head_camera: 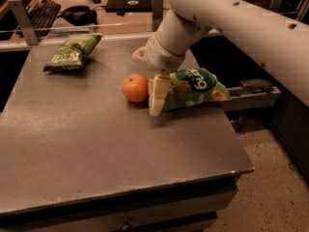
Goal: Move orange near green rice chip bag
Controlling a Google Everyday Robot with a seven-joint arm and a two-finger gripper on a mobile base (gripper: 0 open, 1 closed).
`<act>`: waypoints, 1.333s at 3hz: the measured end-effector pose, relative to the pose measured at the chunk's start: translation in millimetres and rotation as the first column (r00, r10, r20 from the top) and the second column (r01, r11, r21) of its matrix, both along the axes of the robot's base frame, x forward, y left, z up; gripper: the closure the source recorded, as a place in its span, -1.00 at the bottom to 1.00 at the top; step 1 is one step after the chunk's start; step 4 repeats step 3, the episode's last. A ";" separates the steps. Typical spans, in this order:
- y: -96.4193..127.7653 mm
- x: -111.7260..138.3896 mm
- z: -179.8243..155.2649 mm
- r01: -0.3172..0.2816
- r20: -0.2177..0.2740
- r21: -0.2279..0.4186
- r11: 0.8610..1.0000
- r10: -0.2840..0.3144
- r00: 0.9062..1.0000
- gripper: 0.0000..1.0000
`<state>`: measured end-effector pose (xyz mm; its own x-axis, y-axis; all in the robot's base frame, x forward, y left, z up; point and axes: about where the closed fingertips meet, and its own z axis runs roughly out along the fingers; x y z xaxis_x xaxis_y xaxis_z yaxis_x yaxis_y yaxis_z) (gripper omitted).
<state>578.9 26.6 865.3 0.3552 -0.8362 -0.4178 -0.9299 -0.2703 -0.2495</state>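
Note:
The orange (134,88) rests on the grey table (96,149), just left of the bright green rice chip bag (195,87), which lies on its side near the table's right edge. My gripper (148,76) hangs over the gap between them with its fingers spread. One cream finger (157,96) points down in front of the bag's left end, and the other finger (139,53) shows behind the wrist. The orange sits free beside the near finger, not clamped. The bag's left end is partly hidden by that finger.
A smaller, duller olive-green bag (72,51) lies at the table's far left. A rail and desk with a keyboard (41,8) run behind the table. The table's right edge drops to the floor just past the rice chip bag.

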 end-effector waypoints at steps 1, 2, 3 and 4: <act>-55.9 11.2 25.4 0.071 0.004 0.209 0.975 -0.073 0.997 -1.00; -147.9 16.2 74.0 0.171 0.002 0.439 0.882 -0.191 0.982 -1.00; -147.7 17.3 89.8 0.166 0.015 0.471 0.867 -0.196 0.980 -1.00; -147.7 17.3 89.8 0.166 0.015 0.471 0.867 -0.196 0.980 -1.00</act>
